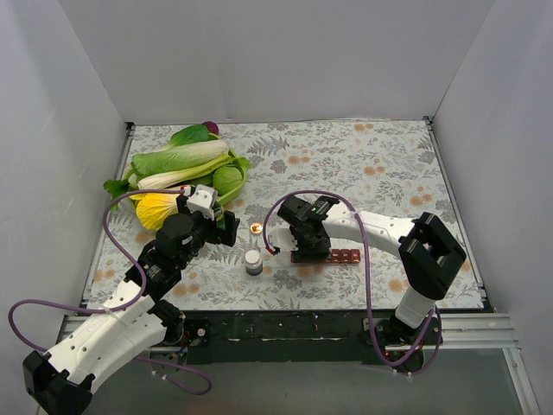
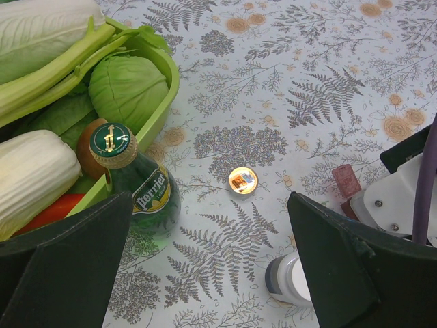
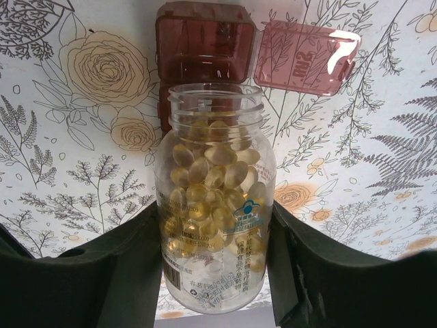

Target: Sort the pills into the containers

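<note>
pill bottle (image 3: 217, 225): closest to your right wrist camera. It is clear, has no cap and is mostly full.
right end effector (image 3: 217, 266): clamped on the pill bottle, one finger on each side of its body.
pills (image 3: 208, 181): yellow translucent capsules, all inside the bottle as far as you can see.
containers (image 3: 205, 41): a dark red strip lying flat on the worktop (image 1: 389, 164), right of centre. The bottle's mouth points at the end compartment. You cannot tell whether they touch.
open lid (image 3: 304, 58): flipped out to the side of that compartment, with pale lettering on it that is too blurred to read.
small grey bottle (image 1: 253, 261): upright with a white cap, just left of the strip.
orange disc (image 2: 242, 180): small and round, alone on the cloth beyond the grey bottle.
left end effector (image 2: 208, 225): fingers wide apart and gripping nothing, over the worktop between the green bottle and the grey one.
green bottle (image 2: 140, 188): has a dark cap and stands just beside the left finger, against the basket.
basket (image 2: 167, 89): lime green and packed with vegetables, at the far left.
</note>
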Action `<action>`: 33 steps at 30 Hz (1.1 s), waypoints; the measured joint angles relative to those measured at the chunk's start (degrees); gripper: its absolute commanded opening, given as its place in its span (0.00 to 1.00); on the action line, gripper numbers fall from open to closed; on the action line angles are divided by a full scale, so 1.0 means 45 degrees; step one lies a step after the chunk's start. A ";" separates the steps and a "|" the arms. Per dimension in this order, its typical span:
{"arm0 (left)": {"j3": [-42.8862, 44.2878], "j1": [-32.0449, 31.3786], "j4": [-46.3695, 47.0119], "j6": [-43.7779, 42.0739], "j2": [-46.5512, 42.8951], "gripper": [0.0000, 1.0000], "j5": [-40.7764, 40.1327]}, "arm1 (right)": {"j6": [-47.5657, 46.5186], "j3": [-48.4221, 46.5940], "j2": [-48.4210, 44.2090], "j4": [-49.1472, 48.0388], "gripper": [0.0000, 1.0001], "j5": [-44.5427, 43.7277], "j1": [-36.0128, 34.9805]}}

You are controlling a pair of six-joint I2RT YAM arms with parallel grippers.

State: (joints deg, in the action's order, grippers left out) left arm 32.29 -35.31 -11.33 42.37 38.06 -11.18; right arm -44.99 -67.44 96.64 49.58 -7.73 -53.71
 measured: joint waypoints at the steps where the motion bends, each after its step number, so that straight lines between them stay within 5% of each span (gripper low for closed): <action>1: 0.0000 0.0000 0.0000 0.0000 -0.0005 0.98 0.0000 | 0.0005 -0.0015 0.0015 0.0005 0.01 -0.0015 -0.0010; 33: 0.0000 0.0000 0.0000 -0.0010 -0.0010 0.98 0.0000 | -0.0044 -0.0495 0.0423 0.0418 0.01 -0.0685 -0.0423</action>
State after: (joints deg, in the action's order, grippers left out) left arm 32.29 -35.31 -11.33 42.33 38.02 -11.18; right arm -45.19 -69.67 98.54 51.46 -10.81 -55.61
